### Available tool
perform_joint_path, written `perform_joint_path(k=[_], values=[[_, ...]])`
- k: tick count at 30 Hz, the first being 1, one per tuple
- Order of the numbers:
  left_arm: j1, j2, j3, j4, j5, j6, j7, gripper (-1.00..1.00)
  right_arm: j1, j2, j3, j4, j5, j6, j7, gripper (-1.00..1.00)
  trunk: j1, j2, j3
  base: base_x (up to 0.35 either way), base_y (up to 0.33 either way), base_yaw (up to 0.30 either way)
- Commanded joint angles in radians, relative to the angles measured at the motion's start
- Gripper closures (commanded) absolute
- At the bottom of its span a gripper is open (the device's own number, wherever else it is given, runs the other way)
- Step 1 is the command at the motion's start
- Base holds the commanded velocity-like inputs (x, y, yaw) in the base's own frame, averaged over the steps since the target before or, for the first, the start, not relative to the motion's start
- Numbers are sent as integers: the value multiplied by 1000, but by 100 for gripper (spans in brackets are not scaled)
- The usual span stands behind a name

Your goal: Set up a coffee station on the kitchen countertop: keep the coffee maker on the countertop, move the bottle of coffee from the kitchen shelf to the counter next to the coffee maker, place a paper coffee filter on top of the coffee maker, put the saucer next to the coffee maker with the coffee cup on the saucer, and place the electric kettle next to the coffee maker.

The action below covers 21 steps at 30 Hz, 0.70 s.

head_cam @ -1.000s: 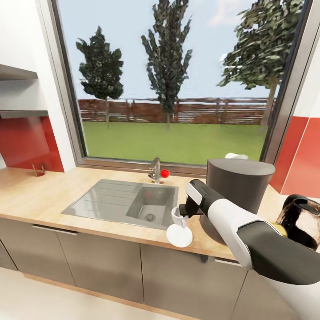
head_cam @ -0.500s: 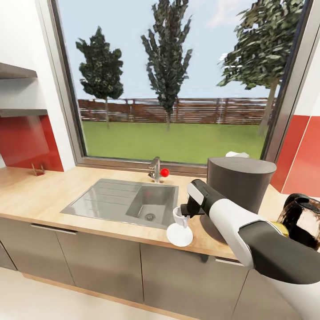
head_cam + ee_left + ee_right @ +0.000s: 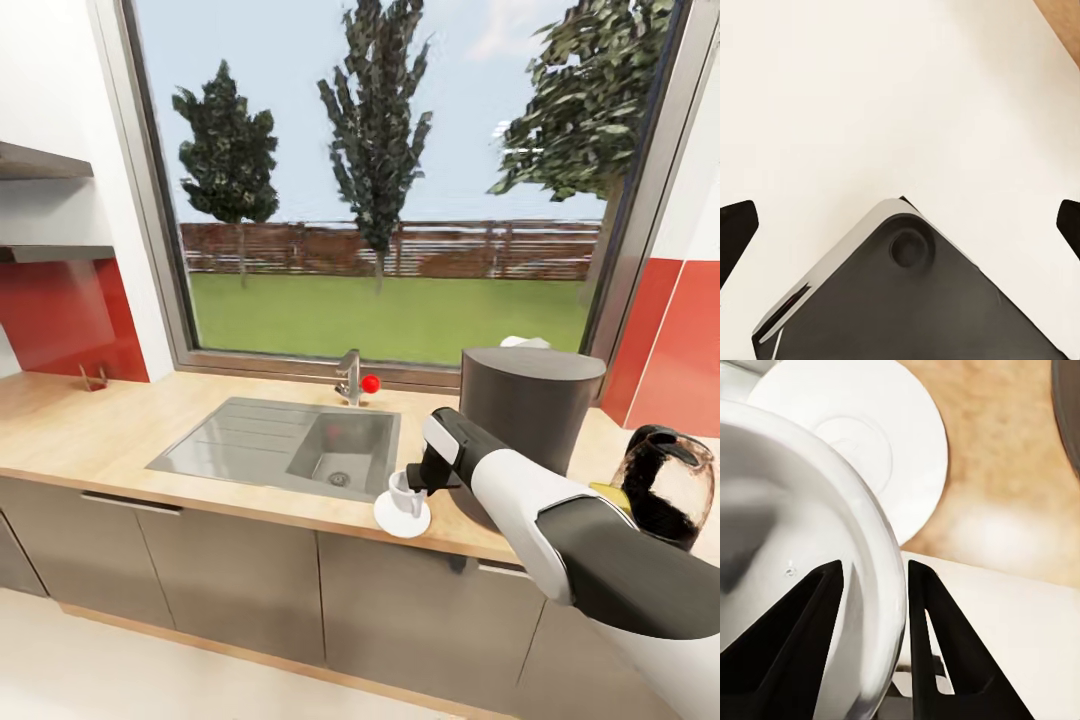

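Your right gripper pinches the cup's rim, holding it over the saucer at the countertop's front edge, between the sink and the coffee maker. The kettle stands beyond the coffee maker. Your left gripper's fingers spread wide over bare floor.

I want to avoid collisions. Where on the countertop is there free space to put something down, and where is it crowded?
Free: the kitchen countertop between the red wall and the sink. Crowded: right of the sink, where the right gripper holds the coffee cup over the saucer, beside the coffee maker and electric kettle.
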Motion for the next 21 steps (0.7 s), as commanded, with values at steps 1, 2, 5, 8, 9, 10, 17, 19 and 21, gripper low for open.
perform_joint_path(k=[1,2,5,8,9,10,17,19,21], values=[[0,0,2,-1,11,1,-9,-100,-1,0,6,-1,-11,3,-7,100,0,-1,-2,-17,0,0],[0,0,2,-1,11,1,-9,-100,-1,0,6,-1,-11,2,-7,100,0,-1,-2,-14,0,0],[0,0,2,-1,11,0,-9,-100,-1,1,6,-1,-11,2,-7,100,0,-1,-2,-7,0,0],[0,0,2,-1,11,0,-9,-100,-1,1,7,-1,-11,1,-7,100,0,-1,-2,-1,0,0],[0,-1,2,-1,11,0,-9,-100,-1,2,7,0,-11,1,-7,100,0,-1,-2,0,0,0],[0,-1,2,-1,11,0,-9,-100,-1,2,7,0,-11,1,-7,100,0,-1,-2,0,0,0],[0,0,2,-1,11,1,-9,-100,0,3,7,0,-11,1,-7,100,0,-1,-2,1,0,0],[0,0,2,-1,11,1,-9,-100,0,2,7,0,-11,1,-7,100,0,-1,-2,43,9,0],[0,0,2,-1,11,0,-9,-100,-1,1,7,0,-11,1,-7,100,0,-1,-2,26,6,0]])
